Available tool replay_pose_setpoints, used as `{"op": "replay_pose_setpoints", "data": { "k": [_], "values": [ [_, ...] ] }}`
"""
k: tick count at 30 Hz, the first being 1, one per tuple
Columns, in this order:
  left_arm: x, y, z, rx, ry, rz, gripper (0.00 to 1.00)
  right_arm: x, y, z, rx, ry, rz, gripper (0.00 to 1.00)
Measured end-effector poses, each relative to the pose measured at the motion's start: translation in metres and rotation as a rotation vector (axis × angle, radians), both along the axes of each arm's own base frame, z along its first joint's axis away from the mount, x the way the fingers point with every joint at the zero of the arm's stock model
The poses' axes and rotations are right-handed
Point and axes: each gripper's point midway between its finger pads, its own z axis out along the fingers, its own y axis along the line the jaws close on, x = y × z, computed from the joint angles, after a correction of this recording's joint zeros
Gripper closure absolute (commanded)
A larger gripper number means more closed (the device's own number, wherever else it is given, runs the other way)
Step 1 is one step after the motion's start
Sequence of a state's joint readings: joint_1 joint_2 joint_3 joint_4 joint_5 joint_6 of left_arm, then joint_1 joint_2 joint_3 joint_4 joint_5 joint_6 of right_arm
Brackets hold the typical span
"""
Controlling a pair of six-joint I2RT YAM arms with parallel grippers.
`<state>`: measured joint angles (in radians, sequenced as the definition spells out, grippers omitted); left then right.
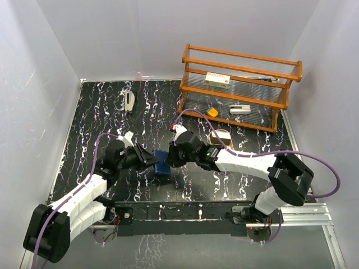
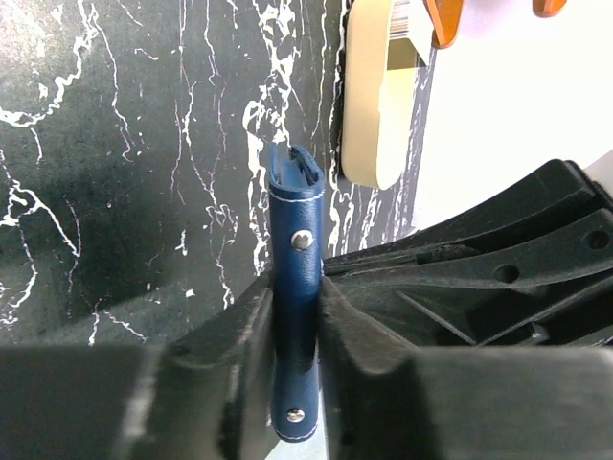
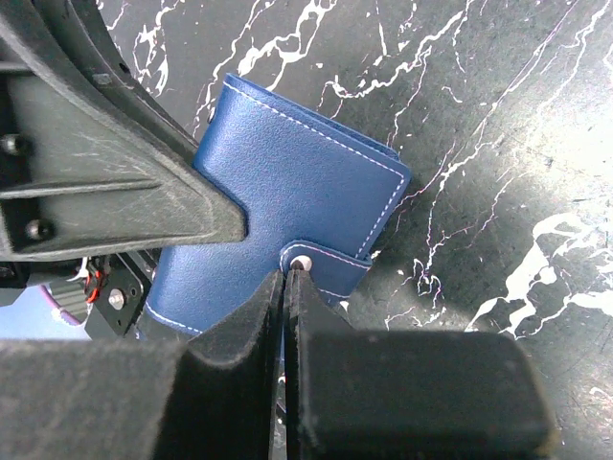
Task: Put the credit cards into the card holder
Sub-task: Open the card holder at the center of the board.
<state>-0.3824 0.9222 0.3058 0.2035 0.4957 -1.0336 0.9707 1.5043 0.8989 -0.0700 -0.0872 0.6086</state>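
The navy-blue card holder (image 1: 161, 162) stands on edge just above the black marbled table, folded shut. My left gripper (image 1: 147, 158) is shut on it, and in the left wrist view the jaws (image 2: 295, 311) pinch its narrow edge (image 2: 295, 259). My right gripper (image 1: 171, 157) is shut, and in the right wrist view its tips (image 3: 287, 275) touch the snap tab (image 3: 330, 265) on the holder's face (image 3: 297, 172). The tab still looks snapped. No credit card shows clearly. The gold oval tray (image 1: 223, 136) is mostly in view just behind the right arm.
A wooden rack (image 1: 241, 84) stands at the back right, holding a white box (image 1: 217, 80), an orange piece (image 1: 212, 112) and a white device (image 1: 241, 109). A white stapler-like object (image 1: 129, 101) lies at the back left. The tray's beige rim (image 2: 364, 105) lies beyond the holder.
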Motion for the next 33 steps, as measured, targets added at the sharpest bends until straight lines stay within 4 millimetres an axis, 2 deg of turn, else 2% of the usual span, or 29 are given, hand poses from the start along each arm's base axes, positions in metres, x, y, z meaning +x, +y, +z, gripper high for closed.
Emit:
{"op": "replay_pose_setpoints", "data": {
  "k": [1,18,23,29,33],
  "values": [
    [0.000,0.000,0.000,-0.002,0.000,0.000,1.00,0.000,0.000,0.000,0.002,0.002,0.001,1.00],
    [-0.003,0.002,-0.007,0.018,0.004,-0.002,1.00,0.000,-0.002,-0.005,-0.007,0.010,-0.028,1.00],
    [-0.004,0.003,-0.007,0.022,0.001,-0.003,1.00,0.001,-0.005,0.000,-0.006,-0.001,-0.050,1.00],
    [-0.007,0.005,-0.012,0.043,0.017,-0.003,1.00,0.008,-0.023,-0.010,-0.057,-0.006,-0.129,1.00],
    [-0.007,0.006,-0.014,0.048,0.019,-0.006,1.00,0.008,-0.028,-0.014,-0.079,-0.001,-0.143,1.00]
  ]
}}
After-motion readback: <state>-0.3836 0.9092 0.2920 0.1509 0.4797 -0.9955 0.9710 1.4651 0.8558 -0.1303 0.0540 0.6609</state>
